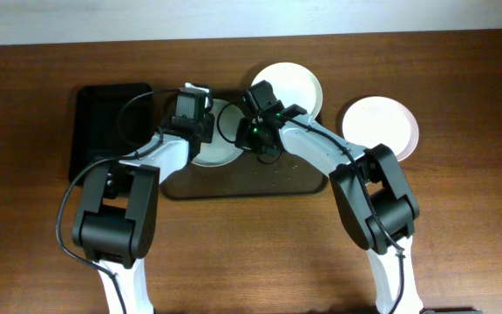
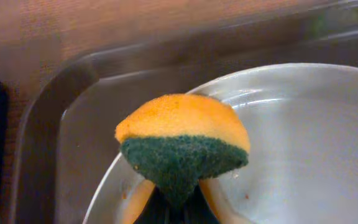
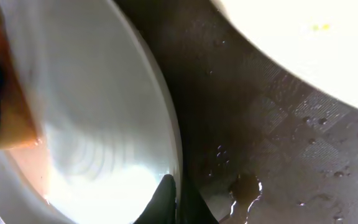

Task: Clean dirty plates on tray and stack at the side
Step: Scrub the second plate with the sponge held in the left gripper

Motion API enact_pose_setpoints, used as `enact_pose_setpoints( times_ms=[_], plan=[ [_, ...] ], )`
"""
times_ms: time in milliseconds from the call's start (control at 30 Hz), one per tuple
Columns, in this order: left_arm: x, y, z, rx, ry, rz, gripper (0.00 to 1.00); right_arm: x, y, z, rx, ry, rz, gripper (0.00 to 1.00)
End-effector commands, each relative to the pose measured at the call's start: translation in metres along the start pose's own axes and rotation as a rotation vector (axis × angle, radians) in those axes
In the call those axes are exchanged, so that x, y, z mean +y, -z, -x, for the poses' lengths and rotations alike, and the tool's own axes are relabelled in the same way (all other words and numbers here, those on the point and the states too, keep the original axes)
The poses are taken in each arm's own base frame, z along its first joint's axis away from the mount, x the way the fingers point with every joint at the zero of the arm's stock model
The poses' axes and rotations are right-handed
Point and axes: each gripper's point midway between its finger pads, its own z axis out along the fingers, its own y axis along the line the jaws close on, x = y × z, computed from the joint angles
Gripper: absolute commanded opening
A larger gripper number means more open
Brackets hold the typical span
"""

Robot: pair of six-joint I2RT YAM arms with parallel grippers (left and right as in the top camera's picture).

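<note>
A pale dirty plate [image 1: 219, 153] lies on the dark brown tray [image 1: 234, 181]. My left gripper [image 1: 200, 129] is shut on a yellow and green sponge [image 2: 182, 146] and presses it onto the plate [image 2: 303, 143] near its left rim. Orange-brown smears [image 2: 135, 200] show beside the sponge. My right gripper [image 1: 254, 133] is shut on the plate's right rim [image 3: 173, 199]; the plate fills the left of the right wrist view [image 3: 92, 93]. A white plate [image 1: 290, 83] sits at the tray's far edge. Another pale plate [image 1: 380, 126] lies on the table to the right.
A smaller glossy black tray [image 1: 107, 131] lies left of the brown tray. The brown tray's floor [image 3: 260, 137] is wet with drops and a small puddle. The second plate's edge shows in the right wrist view [image 3: 303, 37]. The wooden table [image 1: 251, 253] extends in front.
</note>
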Motion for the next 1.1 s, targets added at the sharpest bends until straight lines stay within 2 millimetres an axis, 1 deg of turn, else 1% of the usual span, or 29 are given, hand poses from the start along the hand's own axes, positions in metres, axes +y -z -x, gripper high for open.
enact_pose_setpoints(
  times_ms=[0,33,67,100,133,167,200,233,267,300,333,367,400,433,467,500,533,567,600,700,733,767,800,900,933,967,1000,1033,1067],
  plan=[
    [0.015,-0.008,-0.072,0.257,0.038,-0.038,0.00,-0.002,-0.008,-0.017,0.068,0.028,0.000,0.04],
    [0.007,0.002,-0.079,0.355,0.084,-0.176,0.00,-0.002,-0.008,-0.017,0.068,0.035,0.001,0.04],
    [-0.009,0.015,-0.063,0.368,0.130,-0.374,0.00,0.000,-0.008,-0.017,0.069,0.036,0.014,0.05],
    [-0.024,0.023,-0.043,0.309,0.119,-0.519,0.00,0.003,-0.008,-0.017,0.070,0.038,0.025,0.04],
    [-0.031,0.024,-0.028,0.252,0.108,-0.560,0.00,0.003,-0.008,-0.016,0.070,0.038,0.025,0.04],
    [-0.031,0.020,-0.025,0.237,0.088,-0.525,0.00,0.002,-0.008,-0.017,0.071,0.045,0.024,0.04],
    [-0.031,0.017,-0.027,0.240,0.064,-0.476,0.00,0.001,-0.008,-0.018,0.077,0.046,0.019,0.04],
    [-0.039,0.020,-0.029,0.239,0.011,-0.504,0.00,0.001,-0.008,-0.018,0.078,0.046,0.019,0.04],
    [-0.053,0.030,-0.032,0.234,-0.052,-0.610,0.00,0.002,-0.008,-0.018,0.077,0.046,0.022,0.04],
    [-0.060,0.036,-0.037,0.243,-0.080,-0.664,0.00,0.002,-0.008,-0.018,0.077,0.046,0.022,0.04],
    [-0.058,0.037,-0.040,0.255,-0.087,-0.659,0.00,0.002,-0.008,-0.018,0.077,0.046,0.022,0.04],
    [-0.052,0.033,-0.042,0.265,-0.090,-0.622,0.00,0.002,-0.008,-0.018,0.077,0.046,0.022,0.04],
    [-0.021,0.017,-0.046,0.302,-0.037,-0.414,0.01,0.002,-0.008,-0.018,0.077,0.046,0.022,0.04],
    [0.038,0.005,-0.052,0.341,0.097,-0.033,0.00,0.002,-0.008,-0.018,0.077,0.046,0.022,0.04],
    [0.074,0.009,-0.056,0.345,0.170,0.200,0.00,0.002,-0.008,-0.018,0.077,0.046,0.023,0.04],
    [0.098,0.017,-0.060,0.343,0.205,0.362,0.00,0.002,-0.008,-0.018,0.076,0.047,0.023,0.04],
    [0.104,0.020,-0.062,0.349,0.209,0.399,0.00,0.002,-0.008,-0.017,0.074,0.047,0.024,0.04],
    [0.100,0.021,-0.068,0.375,0.201,0.383,0.00,0.002,-0.008,-0.017,0.074,0.047,0.025,0.04],
    [0.088,0.021,-0.075,0.418,0.163,0.311,0.00,0.002,-0.008,-0.017,0.074,0.047,0.025,0.04],
    [0.004,0.026,-0.088,0.497,-0.052,-0.223,0.00,0.002,-0.008,-0.017,0.074,0.047,0.025,0.04],
    [-0.036,0.041,-0.086,0.462,-0.135,-0.506,0.00,0.002,-0.008,-0.017,0.075,0.047,0.025,0.04],
    [-0.055,0.050,-0.081,0.422,-0.167,-0.642,0.00,0.002,-0.008,-0.017,0.075,0.047,0.025,0.04],
    [-0.063,0.054,-0.077,0.392,-0.187,-0.700,0.00,0.002,-0.008,-0.017,0.074,0.047,0.025,0.04],
    [-0.062,0.046,-0.065,0.327,-0.207,-0.683,0.00,0.003,-0.008,-0.016,0.070,0.048,0.029,0.04],
    [-0.060,0.042,-0.058,0.301,-0.205,-0.663,0.00,0.004,-0.008,-0.016,0.069,0.049,0.030,0.04],
    [-0.039,0.022,-0.042,0.272,-0.107,-0.491,0.00,0.004,-0.008,-0.016,0.069,0.049,0.030,0.04],
    [-0.010,0.007,-0.031,0.251,-0.009,-0.289,0.00,0.004,-0.008,-0.016,0.069,0.049,0.030,0.04],
    [0.010,0.001,-0.028,0.243,0.054,-0.159,0.00,0.004,-0.008,-0.016,0.069,0.049,0.030,0.04],
    [0.041,0.000,-0.030,0.248,0.147,0.034,0.00,0.004,-0.008,-0.016,0.069,0.049,0.030,0.04]
  ],
)
